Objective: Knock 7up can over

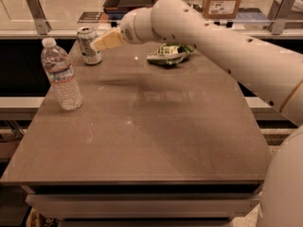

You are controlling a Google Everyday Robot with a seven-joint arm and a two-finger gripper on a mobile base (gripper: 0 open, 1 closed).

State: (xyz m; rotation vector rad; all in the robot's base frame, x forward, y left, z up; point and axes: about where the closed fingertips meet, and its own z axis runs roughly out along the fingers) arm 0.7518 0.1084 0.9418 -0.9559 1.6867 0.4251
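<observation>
The 7up can (85,54) stands upright in the upper left of the frame, at the tabletop's (156,131) far edge. The gripper (95,44), jaws open but with no gap showing from this view, has its tip at the can's right side. A water bottle (60,74) stands below the can.

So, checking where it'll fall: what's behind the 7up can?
Table edge, then a dark gap and a pale ledge. The gripper, at the can's right, covers what's behind that side.

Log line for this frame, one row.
pincer: beside upper part of silver-and-green aluminium 7up can, contact unclear | can: upright, not knocked | clear plastic water bottle: upright, nearer camera
</observation>
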